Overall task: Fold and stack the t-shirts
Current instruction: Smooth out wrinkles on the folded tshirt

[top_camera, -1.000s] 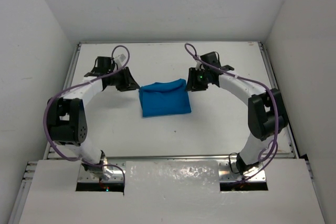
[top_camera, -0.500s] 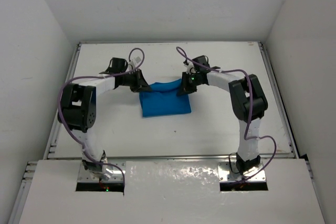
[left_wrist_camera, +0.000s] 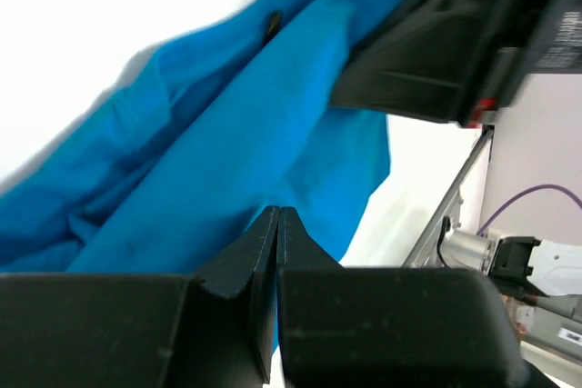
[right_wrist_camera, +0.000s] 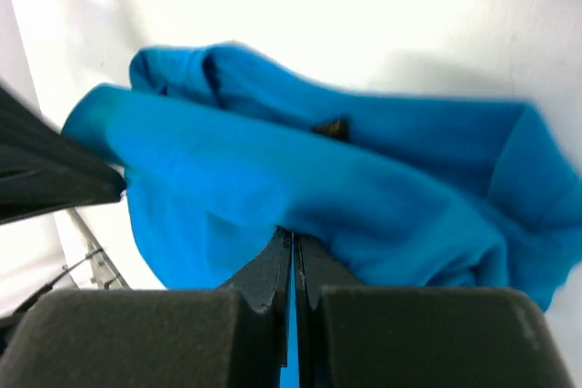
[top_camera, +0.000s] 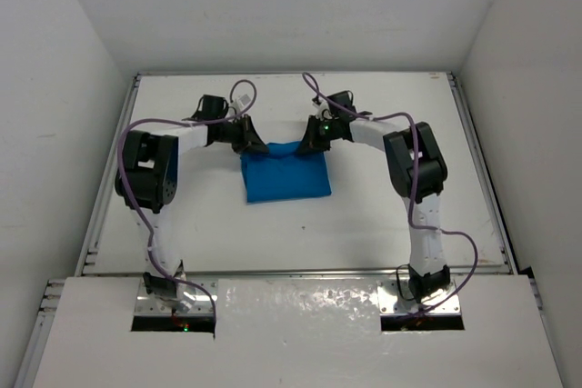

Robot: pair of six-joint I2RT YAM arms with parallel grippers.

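Observation:
The bright blue t-shirt (top_camera: 286, 177) lies folded into a rough rectangle in the middle of the white table. My left gripper (top_camera: 254, 144) is at its far left corner and my right gripper (top_camera: 310, 144) is at its far right corner. In the left wrist view the left gripper (left_wrist_camera: 277, 214) is shut, with the t-shirt (left_wrist_camera: 227, 134) running into the tips. In the right wrist view the right gripper (right_wrist_camera: 293, 235) is shut, with a sliver of the t-shirt (right_wrist_camera: 318, 179) between the fingers. The far edge sags between the two grippers.
The white table (top_camera: 382, 215) is closed in by white walls at the back and both sides, with metal rails (top_camera: 477, 152) along its edges. Purple cables (top_camera: 241, 93) loop above both wrists. The arm bases stand at the near edge.
Both grippers have moved inward from either side to the shirt's far corners. The far edge, rumpled before, still dips between them.

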